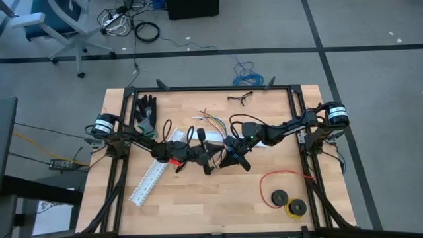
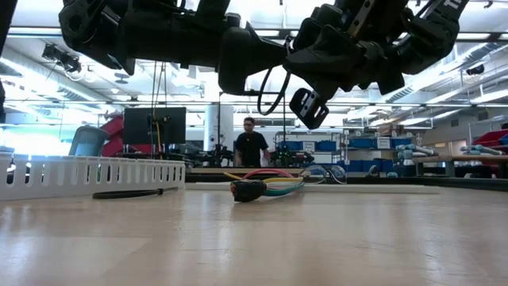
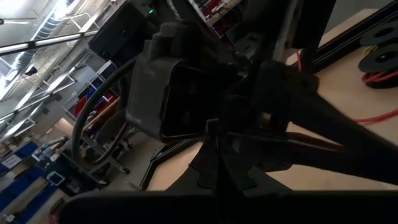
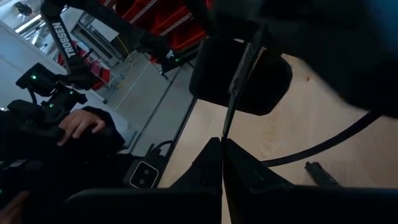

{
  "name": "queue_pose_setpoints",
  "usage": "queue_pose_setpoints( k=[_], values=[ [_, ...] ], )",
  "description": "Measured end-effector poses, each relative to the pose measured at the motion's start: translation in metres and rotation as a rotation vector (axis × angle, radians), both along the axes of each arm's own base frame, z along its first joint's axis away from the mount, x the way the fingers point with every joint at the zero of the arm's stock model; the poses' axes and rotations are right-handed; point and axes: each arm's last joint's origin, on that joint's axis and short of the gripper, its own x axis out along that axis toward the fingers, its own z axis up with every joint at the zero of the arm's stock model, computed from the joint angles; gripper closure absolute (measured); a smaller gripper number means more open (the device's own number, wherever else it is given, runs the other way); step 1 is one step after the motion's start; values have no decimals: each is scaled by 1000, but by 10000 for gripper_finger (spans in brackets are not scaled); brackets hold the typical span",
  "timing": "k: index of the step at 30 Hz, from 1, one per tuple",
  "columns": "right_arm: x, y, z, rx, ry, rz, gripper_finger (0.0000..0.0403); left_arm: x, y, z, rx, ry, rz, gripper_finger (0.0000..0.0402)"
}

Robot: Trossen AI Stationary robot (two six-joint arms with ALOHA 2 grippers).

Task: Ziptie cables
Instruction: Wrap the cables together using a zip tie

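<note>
Fingers of my left gripper (image 1: 207, 169) are pressed together, and a thin dark strip (image 3: 216, 163) runs up from between them; it looks like a ziptie, though I can't confirm that. My right gripper (image 1: 227, 157) is closed the same way, with a thin strip (image 4: 238, 81) standing out from its tips. Both hang above mid-table, nearly touching, wrists facing each other.

The cables (image 1: 213, 121) lie on the table at mid-table, running under both gripper tips with their far ends beyond, untouched. From the low view they are a loose flat fan of thin wires, yellow, green, white and reddish, ending in a small dark blocky plug (image 2: 248, 190).

Risks, as I judge them:
- Strip is slim and slick, so it could slip or twist out of a tip-pinch.
- Arms crowd each other, and a careless move could knock them together.
- Wires are limp and splayed, so a loop may catch only some.

Other notes: white slotted plastic channel (image 1: 149, 182) lies near my left arm, rigid and ribbed. Black glove (image 1: 146, 111) sits at the far left. Red wire loop (image 1: 283, 178) and black spools (image 1: 280, 198) rest at the near right. Tabletop (image 1: 218, 205) is pale wood, smooth.
</note>
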Motion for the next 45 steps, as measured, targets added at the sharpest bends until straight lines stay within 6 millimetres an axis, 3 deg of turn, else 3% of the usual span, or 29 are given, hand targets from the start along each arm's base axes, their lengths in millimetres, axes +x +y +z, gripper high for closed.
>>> queue_pose_setpoints(
  k=[36,45],
  values=[
    [0,1,0,1,4,11,403,-1,0,-1,-47,1,44,401],
    [0,-3,0,-3,-1,1,403,0,-2,0,-54,-10,-11,401]
  ],
)
